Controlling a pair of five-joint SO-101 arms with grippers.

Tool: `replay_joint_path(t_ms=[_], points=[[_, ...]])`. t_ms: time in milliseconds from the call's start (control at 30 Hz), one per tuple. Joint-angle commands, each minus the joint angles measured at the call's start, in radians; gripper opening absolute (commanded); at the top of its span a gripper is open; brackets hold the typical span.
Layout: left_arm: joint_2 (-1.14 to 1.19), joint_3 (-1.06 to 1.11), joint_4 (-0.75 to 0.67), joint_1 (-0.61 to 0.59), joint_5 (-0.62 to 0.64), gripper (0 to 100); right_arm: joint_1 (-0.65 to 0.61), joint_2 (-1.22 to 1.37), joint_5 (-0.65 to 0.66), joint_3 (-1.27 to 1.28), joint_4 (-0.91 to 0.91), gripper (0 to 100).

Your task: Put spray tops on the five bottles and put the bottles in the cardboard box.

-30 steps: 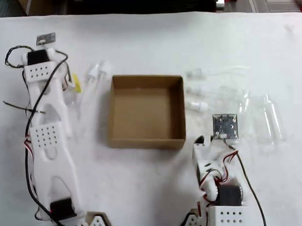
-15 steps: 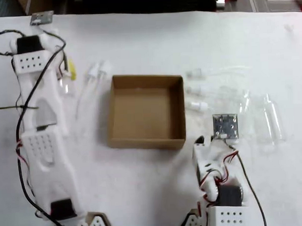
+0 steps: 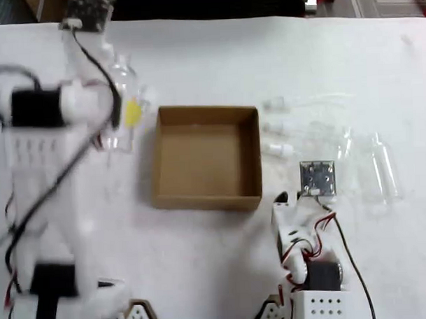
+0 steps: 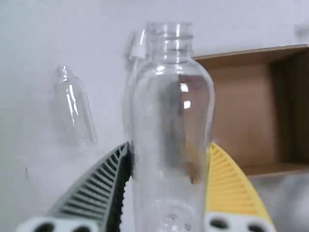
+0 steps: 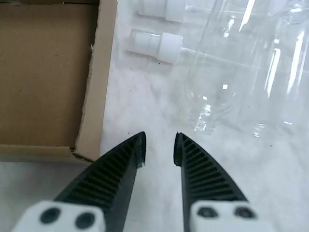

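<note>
The left arm point(image 3: 52, 158) has swung up off the desk point(image 3: 217, 271) since a second ago, when it lay stretched low along the left side; it now shows in the high view as a streak of motion, with its yellow finger point(image 3: 132, 113) up near the far left corner of the cardboard box point(image 3: 209, 201). The left end effector point(image 4: 169, 151) is clamped on a clear bottle point(image 4: 171, 96), grey finger on one side and yellow on the other; the bottle stands upright in the grip with its neck bare. A second bottle point(image 4: 75, 111) lies on the desk beside it, and what may be a spray top point(image 4: 137, 43) shows behind the held bottle's shoulder, though the glare makes that hard to confirm.

The right arm point(image 3: 303, 233) has not shifted; the right end effector point(image 5: 159, 145) hangs just off the box's near right corner, its fingers parted with nothing between them. The box sits where it was; the spray tops point(image 5: 157, 44) and the loose bottles point(image 5: 241, 72) lie unchanged to its right.
</note>
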Motion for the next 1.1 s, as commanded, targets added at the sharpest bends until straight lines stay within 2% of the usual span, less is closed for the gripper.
replay_joint_path(t_ms=[0,167,333,633,767,1067], points=[[-0.289,0.123,-0.080,0.110,-0.014,14,-0.001,-0.008,0.011,0.011,-0.015,9.1],[-0.578,0.405,-0.275,0.137,-0.012,14,0.001,-0.005,0.011,0.011,-0.015,9.1],[-0.835,0.761,-0.531,0.142,-0.006,14,0.001,-0.010,0.011,0.011,0.004,9.1],[-1.125,1.442,-1.168,0.143,0.003,13,-0.001,-0.010,0.011,0.011,0.004,9.1],[-1.133,1.580,-1.352,0.145,0.087,13,-0.004,-0.010,0.011,0.011,0.001,9.1],[-1.096,1.680,-1.590,0.239,0.086,13,-0.005,-0.010,0.011,0.011,-0.005,9.1]])
